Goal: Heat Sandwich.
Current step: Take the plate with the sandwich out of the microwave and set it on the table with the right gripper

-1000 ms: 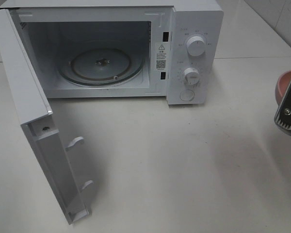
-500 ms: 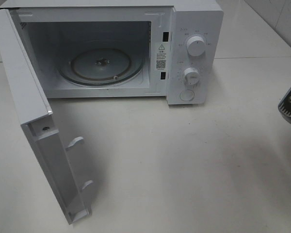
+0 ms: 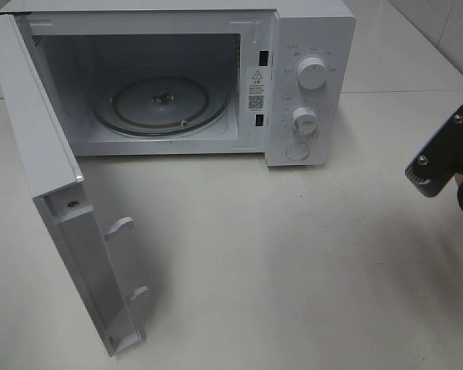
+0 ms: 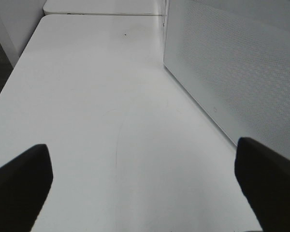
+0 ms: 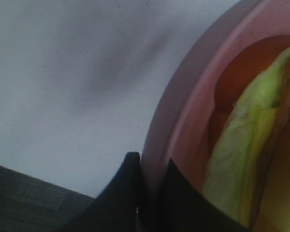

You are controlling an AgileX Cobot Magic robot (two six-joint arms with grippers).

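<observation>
In the right wrist view my right gripper [image 5: 152, 166] is shut on the rim of the round pink plate [image 5: 193, 96]. The sandwich [image 5: 241, 145] lies on the plate, showing its yellow-green filling. The plate hangs above the white table. In the exterior high view only the right arm [image 3: 445, 158] and a bit of the plate show, at the right edge; the sandwich is out of that frame. My left gripper [image 4: 145, 193] is open and empty over the table, its black fingers [image 4: 19, 183] wide apart, beside a dotted white microwave panel [image 4: 232, 72].
The white microwave [image 3: 309, 46] stands at the back of the table. Its door [image 3: 54, 193] is swung open toward the front left. The glass turntable [image 3: 160, 102] inside is bare. Two knobs [image 3: 312, 75] sit on its right panel.
The right arm has shifted at the right edge: the pink plate seen there a second ago now shows lower in the exterior view, and more of the black wrist now shows. The left arm stayed still.
</observation>
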